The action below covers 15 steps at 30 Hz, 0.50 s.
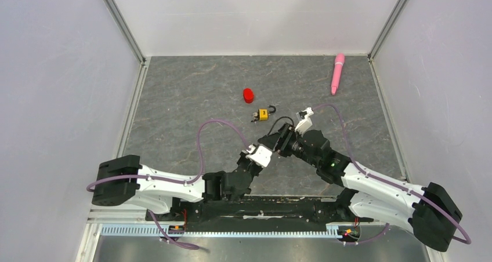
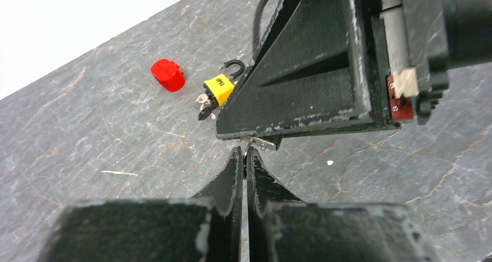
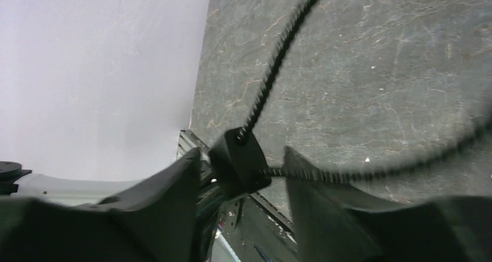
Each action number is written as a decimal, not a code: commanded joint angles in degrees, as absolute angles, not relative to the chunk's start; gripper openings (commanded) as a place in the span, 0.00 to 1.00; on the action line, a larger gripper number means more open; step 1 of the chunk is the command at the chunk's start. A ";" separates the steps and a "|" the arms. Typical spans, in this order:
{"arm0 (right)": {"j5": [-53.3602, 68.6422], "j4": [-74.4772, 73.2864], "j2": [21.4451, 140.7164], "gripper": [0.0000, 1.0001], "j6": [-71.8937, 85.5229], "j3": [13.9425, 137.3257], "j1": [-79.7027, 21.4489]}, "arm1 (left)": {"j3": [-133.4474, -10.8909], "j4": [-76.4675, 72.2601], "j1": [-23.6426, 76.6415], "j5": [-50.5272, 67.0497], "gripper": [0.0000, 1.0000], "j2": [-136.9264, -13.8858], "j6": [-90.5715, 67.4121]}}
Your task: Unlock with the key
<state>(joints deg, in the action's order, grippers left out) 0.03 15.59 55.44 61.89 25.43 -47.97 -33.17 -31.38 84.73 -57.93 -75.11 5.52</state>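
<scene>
Walled grey tabletop [image 1: 191,99], walls well off: left gripper [image 2: 243,152] clenched, padlock [image 2: 219,89] ahead; right gripper [image 3: 241,155] released, cord block [image 3: 235,172] between its jaws.

Tiny silvery-grey key [image 2: 262,142], level, pinched at the closed left fingers' [image 2: 235,175] tips

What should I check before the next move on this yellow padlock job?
1. Padlock shackle released: ok, hook looks free at one end.
2. Left hand shut: ok, fingers together.
3. Left hand holding the key: cannot tell; a small silvery piece sits at its tips.
4. Right hand free: not ok; fingers apart, but the cord's black block lies between them.
5. Left hand's way forward: not ok; the right hand's body sits just ahead of it.
6. Red cap apart from padlock: ok.
</scene>
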 commanded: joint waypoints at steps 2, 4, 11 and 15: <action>-4.02 13.03 52.70 0.68 57.93 27.64 -47.79 | -30.20 -40.12 85.22 -57.77 0.02 -71.13 1.98; -4.55 12.65 51.52 0.76 57.28 27.53 -47.11 | -28.71 -40.51 84.30 -56.58 0.02 -69.49 -1.13; -5.54 12.30 47.84 0.78 56.53 26.00 -45.58 | -25.47 -40.23 82.18 -53.48 0.02 -65.20 -6.14; -6.02 12.32 47.66 0.71 58.17 24.76 -45.07 | -25.14 -40.17 82.17 -52.75 0.02 -64.68 -6.98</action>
